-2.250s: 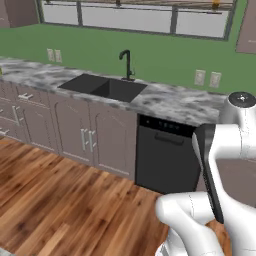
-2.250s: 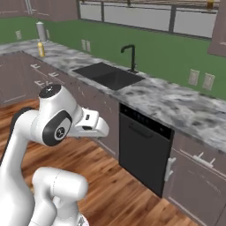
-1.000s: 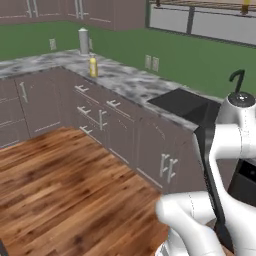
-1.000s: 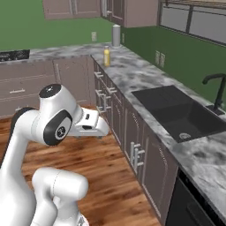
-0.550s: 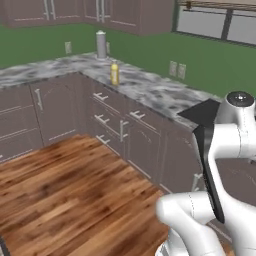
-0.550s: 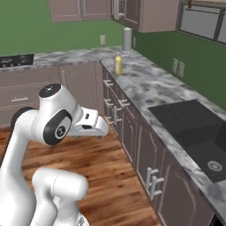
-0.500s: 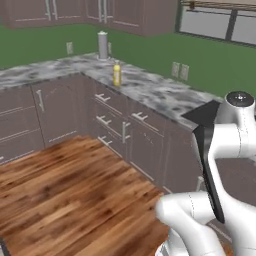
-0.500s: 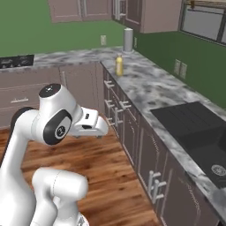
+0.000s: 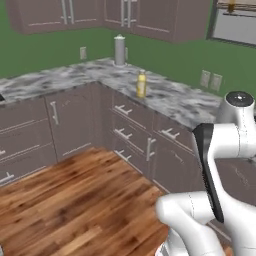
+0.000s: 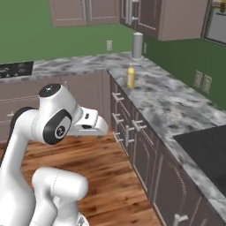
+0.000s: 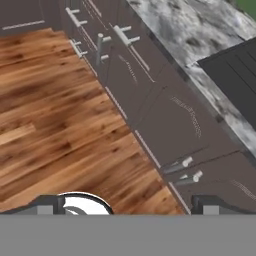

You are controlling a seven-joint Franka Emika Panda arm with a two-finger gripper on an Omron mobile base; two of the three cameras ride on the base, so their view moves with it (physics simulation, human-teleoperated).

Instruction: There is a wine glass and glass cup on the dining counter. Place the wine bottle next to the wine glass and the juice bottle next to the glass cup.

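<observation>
A green-walled kitchen corner carries a marbled countertop (image 9: 175, 102) on which the juice bottle (image 9: 141, 84) stands upright, long axis vertical, well ahead of the folded arm, whose pincer (image 11: 125, 206) hangs empty, fingers spread, over the wooden floor (image 11: 55, 125).

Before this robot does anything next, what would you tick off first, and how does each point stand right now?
1. Juice bottle found: ok, upright on the marbled worktop, near the corner.
2. Path to it free: ok, bare wooden floor in front of the cabinets.
3. Jaws ready: ok, open and empty; the gripper points at floor and cabinet fronts.
4. Close enough to reach the juice bottle: not ok, it stands well away from the arm.
5. Wine bottle, wine glass, glass cup located: cannot tell.
</observation>
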